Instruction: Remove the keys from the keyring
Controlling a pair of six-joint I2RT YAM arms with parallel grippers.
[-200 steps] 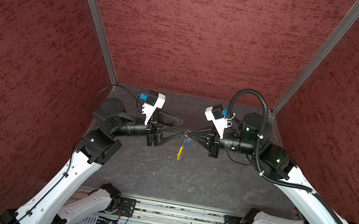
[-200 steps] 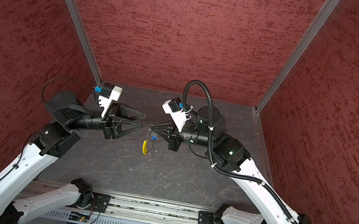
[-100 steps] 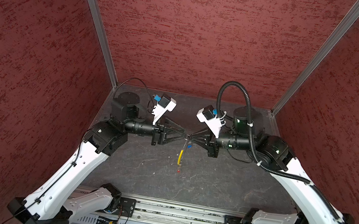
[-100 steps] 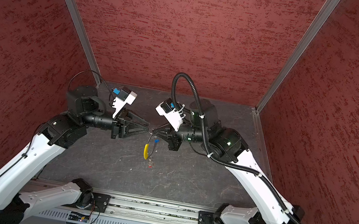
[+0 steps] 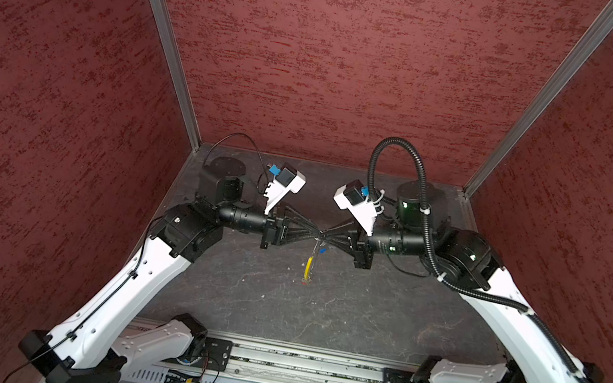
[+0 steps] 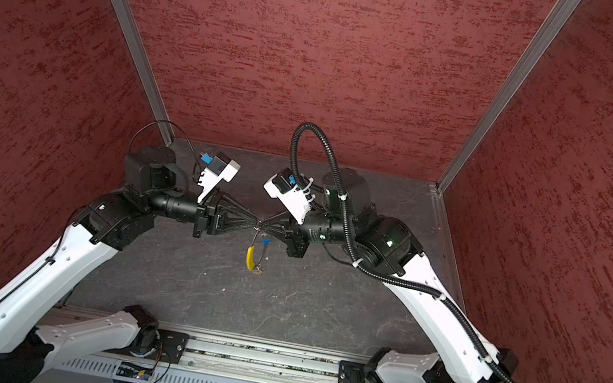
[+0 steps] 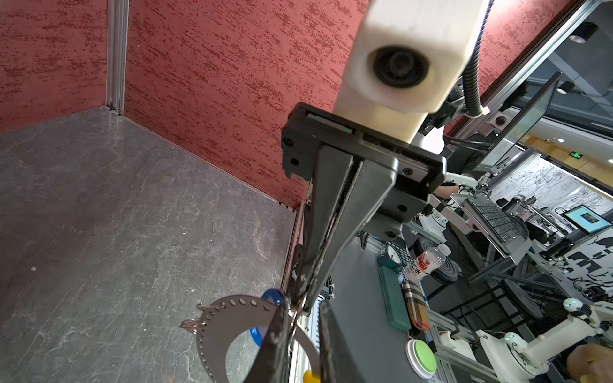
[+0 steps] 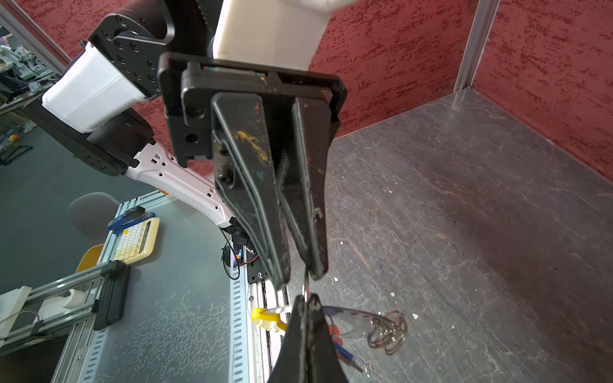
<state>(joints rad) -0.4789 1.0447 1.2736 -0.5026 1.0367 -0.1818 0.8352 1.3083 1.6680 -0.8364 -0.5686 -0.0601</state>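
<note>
The two arms stood tip to tip above the middle of the dark, stone-patterned table [image 5: 360,315], and the keyring [image 7: 232,310] hung from the point where they faced each other. The right gripper [image 8: 306,300] had its jaws pressed together on the thin wire at the top of the keyring and carried it. The left gripper [image 8: 300,278] faced it from the other side. Its fingers [image 8: 265,232] stood a narrow gap apart on either side of the same wire, and a firm pinch could not be made out. Below the tips, in both top views, dangled the yellow sleeve [image 6: 250,258], with the blue-headed key [image 6: 266,241] just beside it on the right arm's side. In the right wrist view a bit of the red-headed key [image 8: 334,330] showed close against the right gripper. A bunch of split rings [image 8: 388,331] hung at the loop's far end, and whether they touched the table could not be told. Little writing was legible. Outside the cell, a bottle [image 7: 426,263] bore a red-and-white label with dark characters, the first like a C. A green lit sign [image 7: 576,155] was too small to read, and the keys of a cream calculator [image 8: 136,240] were unreadable.
</note>
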